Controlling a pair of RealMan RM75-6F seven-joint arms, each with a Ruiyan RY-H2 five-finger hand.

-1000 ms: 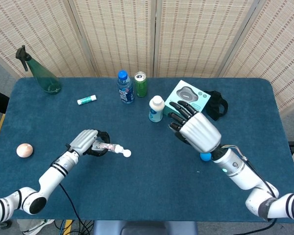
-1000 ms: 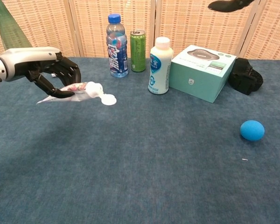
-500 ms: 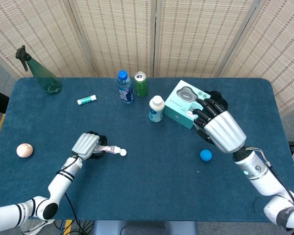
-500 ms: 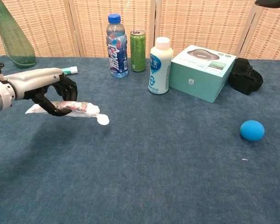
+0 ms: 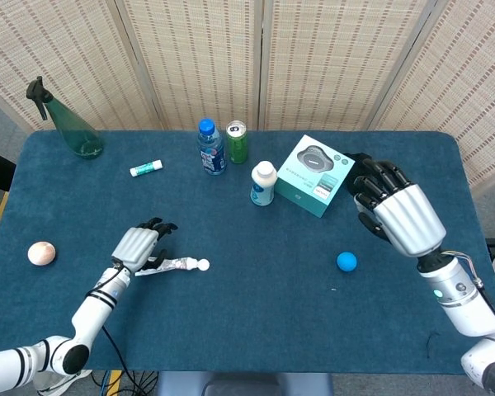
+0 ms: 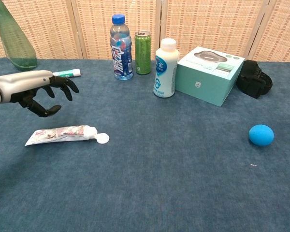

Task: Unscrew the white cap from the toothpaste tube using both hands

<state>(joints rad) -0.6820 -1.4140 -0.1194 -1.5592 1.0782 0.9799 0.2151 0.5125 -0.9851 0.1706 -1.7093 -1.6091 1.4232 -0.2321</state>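
The toothpaste tube (image 6: 60, 134) lies flat on the blue table, its white cap (image 6: 102, 138) pointing right; the head view shows the tube (image 5: 167, 265) and cap (image 5: 202, 265) too. My left hand (image 6: 36, 89) hovers just above and behind the tube, open, fingers spread, holding nothing; in the head view the left hand (image 5: 139, 245) sits over the tube's flat end. My right hand (image 5: 400, 214) is raised far to the right, near the teal box, empty with its fingers apart. It is out of the chest view.
At the back stand a blue-capped water bottle (image 6: 121, 47), a green can (image 6: 143, 52), a white bottle (image 6: 165, 68) and a teal box (image 6: 210, 75). A blue ball (image 6: 260, 135) lies right, a black object (image 6: 253, 79) behind it. A green spray bottle (image 5: 70, 124), a small tube (image 5: 146, 168) and a round pale object (image 5: 41, 253) are left.
My left hand lowered the toothpaste tube to the table and let it go, opening its fingers. My right hand drew back to the right, away from the table's middle.
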